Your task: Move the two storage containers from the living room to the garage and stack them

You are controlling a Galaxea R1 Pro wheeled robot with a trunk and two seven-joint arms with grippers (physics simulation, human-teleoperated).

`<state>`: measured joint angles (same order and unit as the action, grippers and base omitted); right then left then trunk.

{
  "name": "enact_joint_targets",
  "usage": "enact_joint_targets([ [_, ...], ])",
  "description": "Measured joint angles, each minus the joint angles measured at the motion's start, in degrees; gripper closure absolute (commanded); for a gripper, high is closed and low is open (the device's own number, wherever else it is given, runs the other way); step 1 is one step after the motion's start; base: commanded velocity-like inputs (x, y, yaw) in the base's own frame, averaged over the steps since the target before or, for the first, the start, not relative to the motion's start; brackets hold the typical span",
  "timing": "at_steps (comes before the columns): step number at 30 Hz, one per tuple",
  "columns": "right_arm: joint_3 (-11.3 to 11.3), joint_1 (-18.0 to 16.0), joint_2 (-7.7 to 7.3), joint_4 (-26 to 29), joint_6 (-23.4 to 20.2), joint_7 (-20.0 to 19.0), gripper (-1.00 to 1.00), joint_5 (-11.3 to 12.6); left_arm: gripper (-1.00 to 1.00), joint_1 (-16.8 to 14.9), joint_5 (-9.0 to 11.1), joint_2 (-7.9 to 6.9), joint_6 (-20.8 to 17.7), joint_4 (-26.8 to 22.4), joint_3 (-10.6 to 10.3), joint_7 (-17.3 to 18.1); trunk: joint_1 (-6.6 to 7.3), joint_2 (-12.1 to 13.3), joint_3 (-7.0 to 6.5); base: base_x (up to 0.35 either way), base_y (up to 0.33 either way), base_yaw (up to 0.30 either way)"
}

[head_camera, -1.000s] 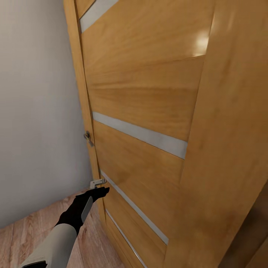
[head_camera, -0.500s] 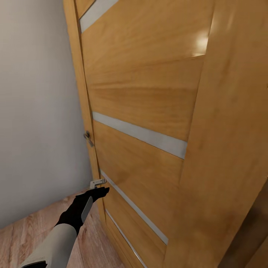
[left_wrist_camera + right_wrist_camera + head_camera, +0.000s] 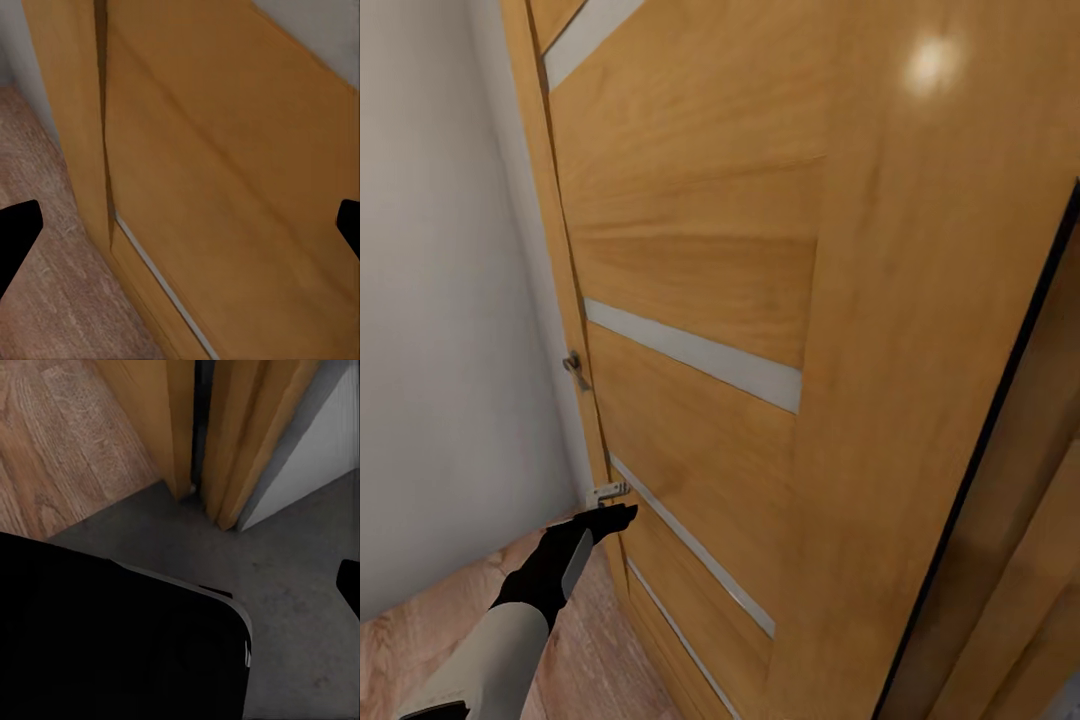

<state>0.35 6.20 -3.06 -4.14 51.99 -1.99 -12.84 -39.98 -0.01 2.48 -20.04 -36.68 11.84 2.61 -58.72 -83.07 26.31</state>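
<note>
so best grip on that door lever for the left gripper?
Likely the lever's free end, which angles down off the door's left edge, near the wall. Come from below: the left gripper sits lower, by the metal bracket.

Dark grey mottled concrete floor (image 3: pixel 300 600) — beside light wood planks (image 3: pixel 67 442)

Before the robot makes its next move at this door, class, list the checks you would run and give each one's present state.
1. Left gripper close to the wooden door near its free edge: ok.
2. Left gripper open: ok, fingertips wide apart.
3. Door open enough to pass: cannot tell.
4. Concrete floor visible beyond the wood plank floor: ok.
5. Right gripper state: cannot tell.
</note>
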Motion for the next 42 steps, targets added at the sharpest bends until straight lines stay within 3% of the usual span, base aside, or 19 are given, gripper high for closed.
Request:
enact_joint_targets([
  [35, 0.11, -0.01, 0.0, -0.02, 0.0, 0.08, -1.0, -0.03, -1.0, 0.08, -0.12, -0.42, 0.05, -0.01, 0.03, 0.01, 0.0, 0.01, 0.0, 0.0, 0.0, -0.004],
  [38, 0.08, -0.03, 0.0, -0.03, 0.01, 0.08, -1.0, -0.03, -1.0, -0.14, -0.21, 0.78, -0.02, -0.08, 0.16, -1.1, -0.01, 0.02, 0.0, 0.0, 0.0, 0.185],
  [42, 0.08, -0.04, 0.0, -0.04, 0.01, 0.08, -1.0, -0.05, -1.0, -0.14, -0.36, 2.71, -0.02, -0.13, 0.15, 0.07, -0.01, 0.02, -0.01, 0.0, 0.0, 0.247],
])
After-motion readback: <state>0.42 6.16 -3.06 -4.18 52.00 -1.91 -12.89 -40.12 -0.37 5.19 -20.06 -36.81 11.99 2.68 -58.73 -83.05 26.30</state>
